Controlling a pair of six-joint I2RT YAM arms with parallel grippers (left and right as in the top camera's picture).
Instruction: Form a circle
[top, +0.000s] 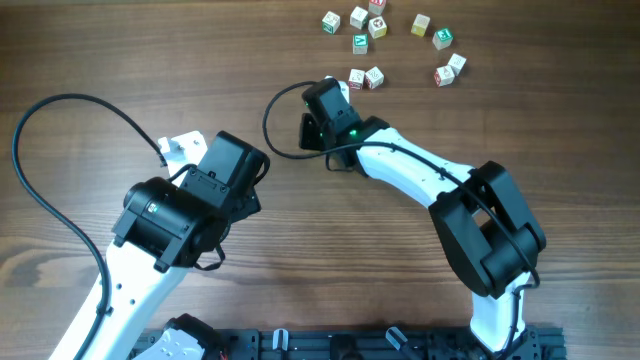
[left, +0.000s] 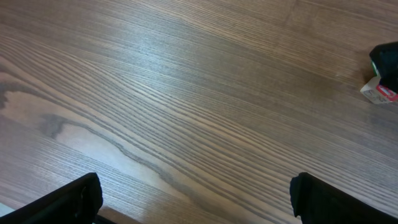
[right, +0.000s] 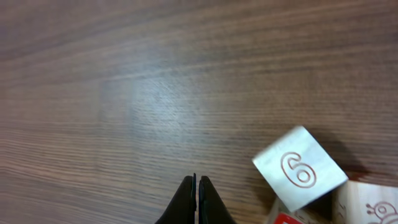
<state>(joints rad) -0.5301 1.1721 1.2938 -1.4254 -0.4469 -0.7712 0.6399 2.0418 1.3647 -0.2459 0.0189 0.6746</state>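
Right tool (right: 197, 180), tips pressed together, sits nearer: 6 cube (right: 300, 168) lies just ahead-right of it; left tool (left: 199, 199) gapes, well away.

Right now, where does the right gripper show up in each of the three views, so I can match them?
Overhead: right gripper upper centre, just left of the nearest cubes.
Left wrist: likely the dark shape at the far right edge, above a cube.
Right wrist: shut, at bottom centre, with cubes at lower right.
Shared landmark: those cubes beside its tip.
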